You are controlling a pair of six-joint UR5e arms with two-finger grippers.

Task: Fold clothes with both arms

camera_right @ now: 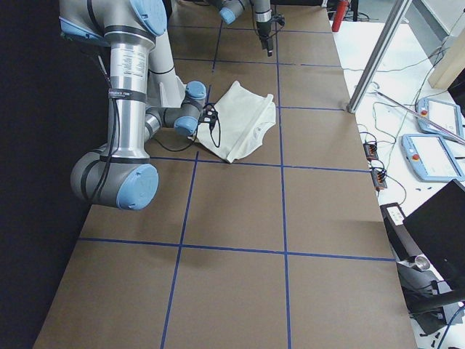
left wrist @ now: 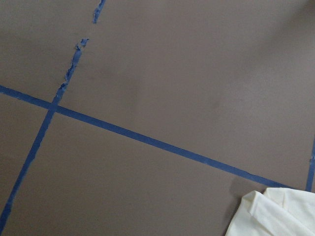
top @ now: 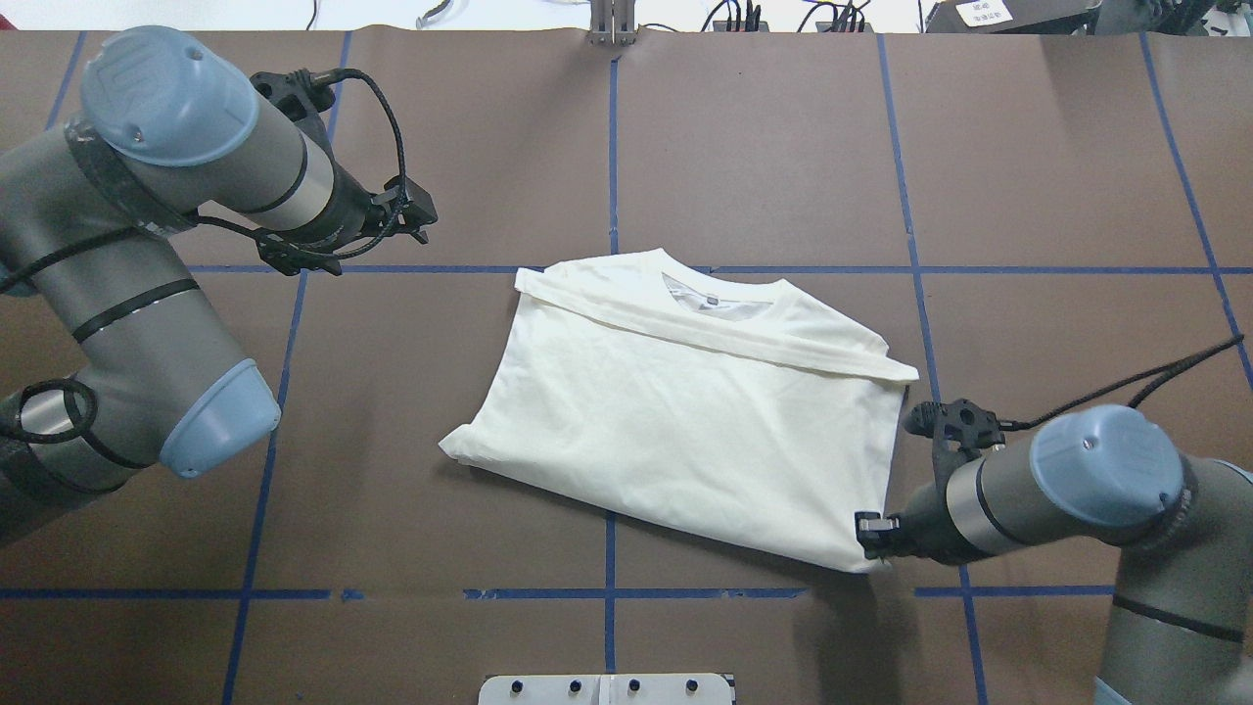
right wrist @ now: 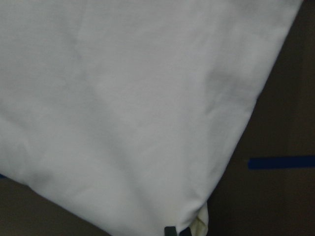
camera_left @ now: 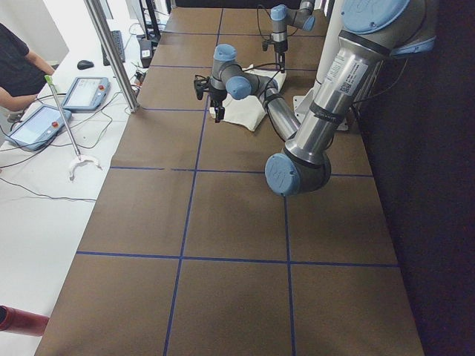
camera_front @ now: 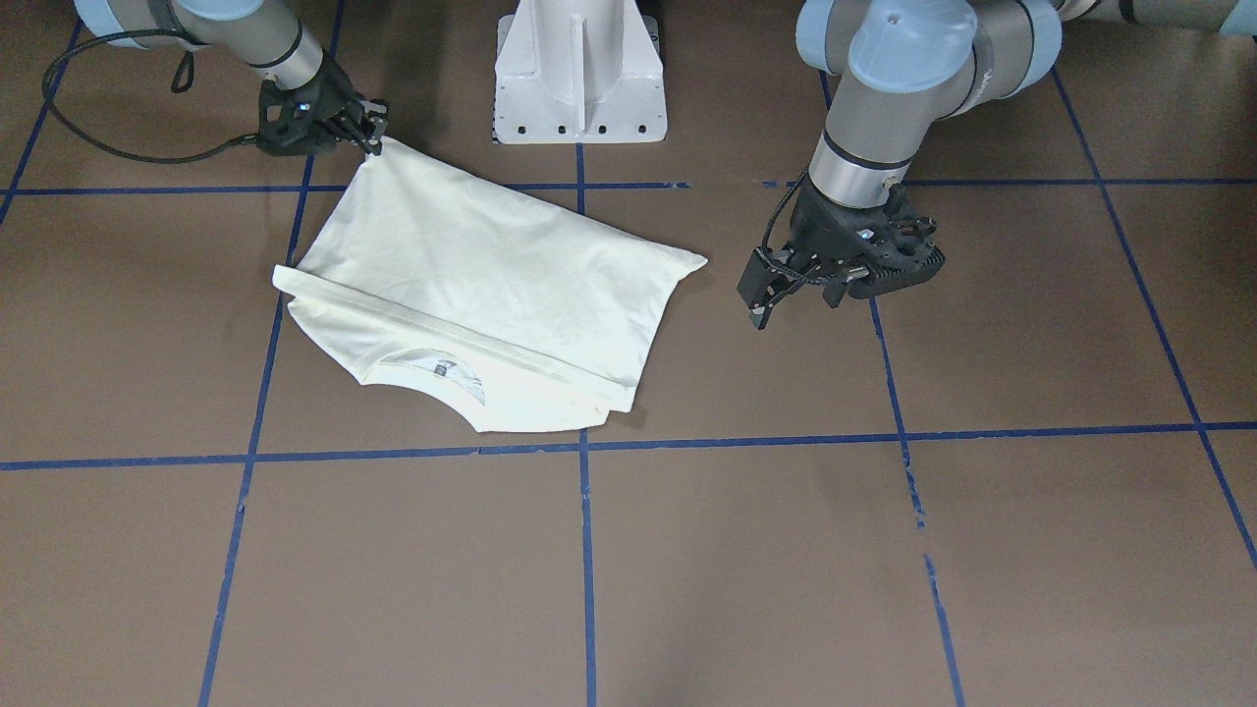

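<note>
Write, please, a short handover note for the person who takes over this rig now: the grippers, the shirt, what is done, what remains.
Right gripper: appears to pinch the T-shirt at the corner nearest the robot.
Left gripper: off the cloth, holding nothing; it is open.
T-shirt: middle of the table, plain side up, collar away from the robot.
Done: no sleeve sticks out; a fold runs across below the collar.
Left: probably fold the body over again.

Two cameras are looking down on the table from opposite sides, two are watching along it from its ends, two wrist cameras are riding close, all sharing the shirt.
</note>
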